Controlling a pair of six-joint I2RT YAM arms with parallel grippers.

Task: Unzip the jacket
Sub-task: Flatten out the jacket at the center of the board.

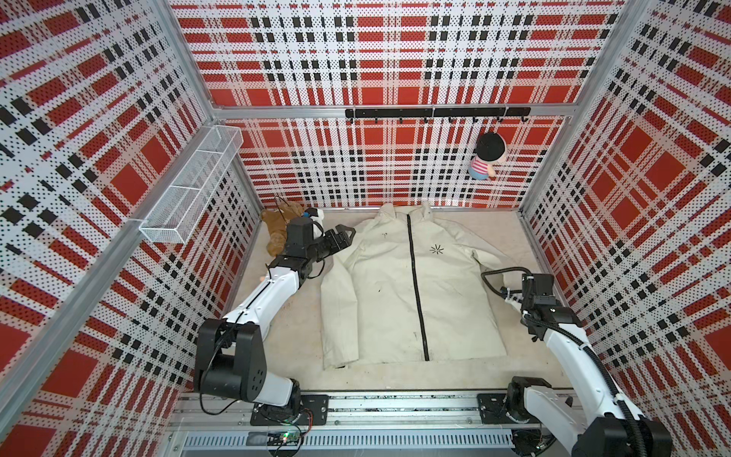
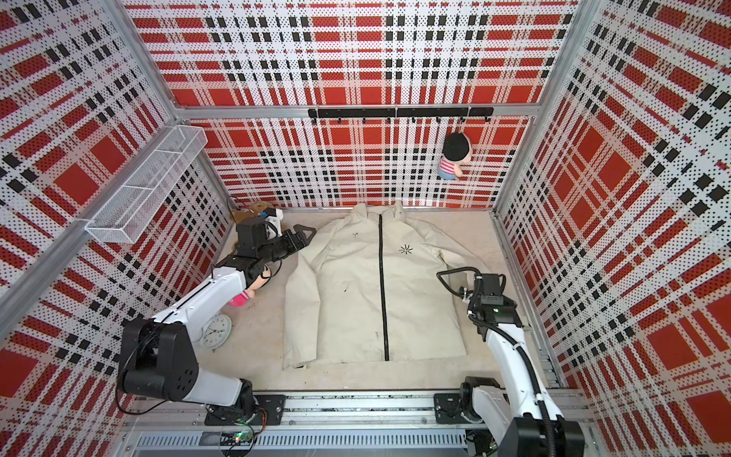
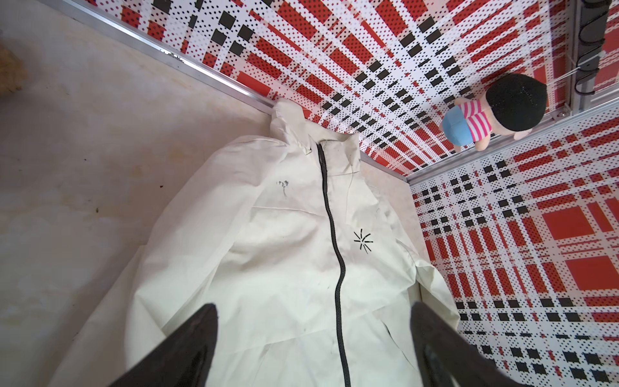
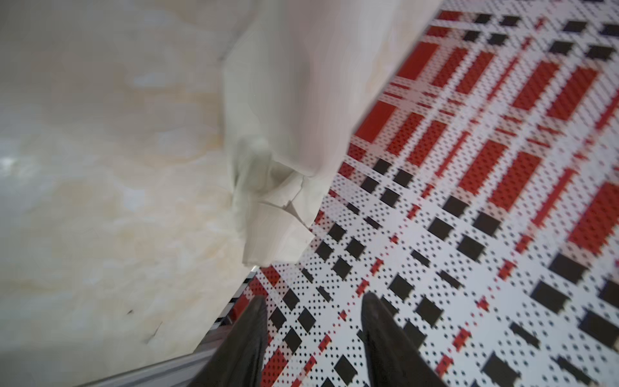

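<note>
Jacket laid flat, front up, in the middle of the table, with the collar towards the far wall and the hem towards the near edge. Its black zipper is seen closed from collar to hem, and a small starburst logo is printed on the chest to the right of it.

Over the far-left shoulder the left gripper is held clear of the cloth — jaws spread wide, nothing between them.

The right gripper is hidden behind its own wrist in both top views. In the blurred right wrist view its fingers are parted and nothing is held. The right sleeve's cuff is seen ahead of them, untouched, beside the right wall.

A striped plush doll is hung from the hook rail on the far wall. A brown plush toy is set in the far-left corner.
</note>
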